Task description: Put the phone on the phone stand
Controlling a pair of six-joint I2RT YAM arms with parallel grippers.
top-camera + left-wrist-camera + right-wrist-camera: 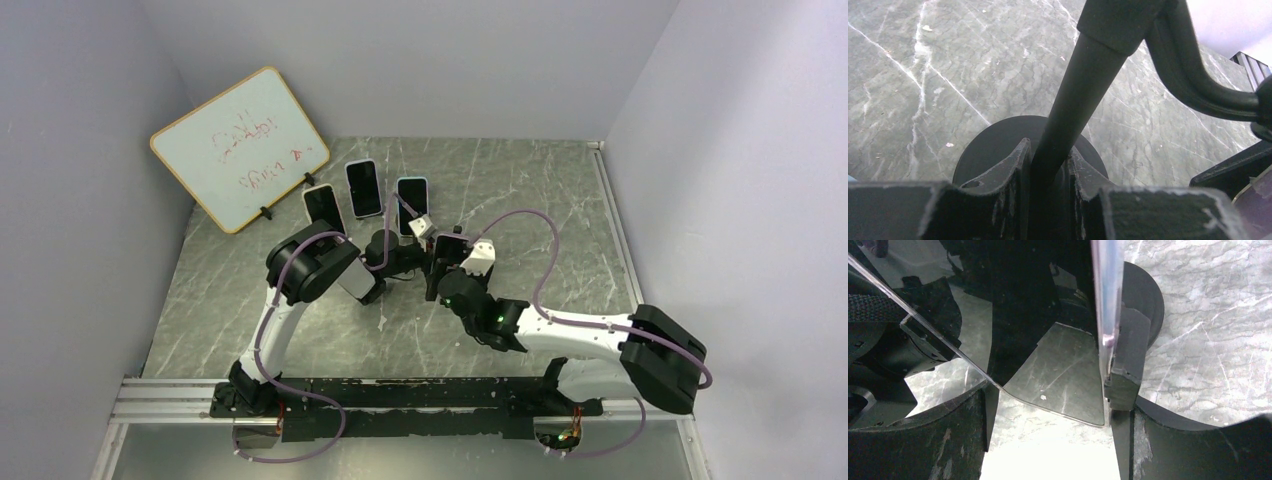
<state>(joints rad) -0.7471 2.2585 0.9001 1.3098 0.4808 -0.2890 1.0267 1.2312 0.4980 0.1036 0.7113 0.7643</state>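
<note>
Now: left gripper (1048, 157) has fingers (1013, 170) pinched tight on pole of phone stand (1075, 95), round base right below fingertips, stand braced upright. Over to right gripper (1053, 390): phone (1058, 365) fills gap between fingers, one long edge pressed on one finger (1122, 385), opposite edge meeting other finger; reads as grip across width. Stand base sits just beyond that first finger. Judgement: pickup done, stand steadied, phone already in cradle. Left to do: let go.
</note>
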